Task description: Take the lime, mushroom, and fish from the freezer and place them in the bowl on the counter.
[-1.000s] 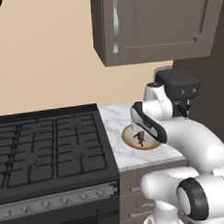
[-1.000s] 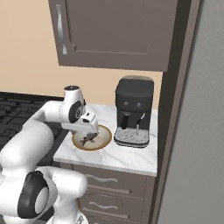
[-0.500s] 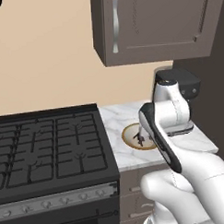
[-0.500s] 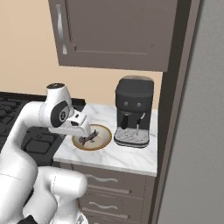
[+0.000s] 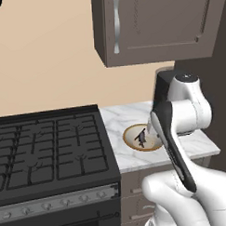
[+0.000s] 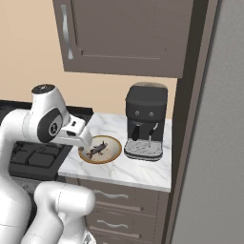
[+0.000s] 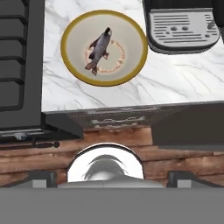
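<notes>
The bowl, tan-rimmed and cream inside, sits on the marble counter between the stove and the coffee machine. A dark grey fish lies in its middle, also seen as the fish and fish. My gripper hangs above the counter's front edge, back from the bowl, open with nothing between its fingers. In the right base view the gripper is just left of the bowl. The freezer shows as a broad grey door at the right. The lime and mushroom are out of view.
A black coffee machine stands right of the bowl. The black stove borders the counter on the left. A brown wall cabinet hangs overhead. Dark drawers sit under the counter.
The arm has reared up and drawn the hand back from over the bowl toward the counter's front. The fish stays lying in the bowl. The jaws remain wide.
</notes>
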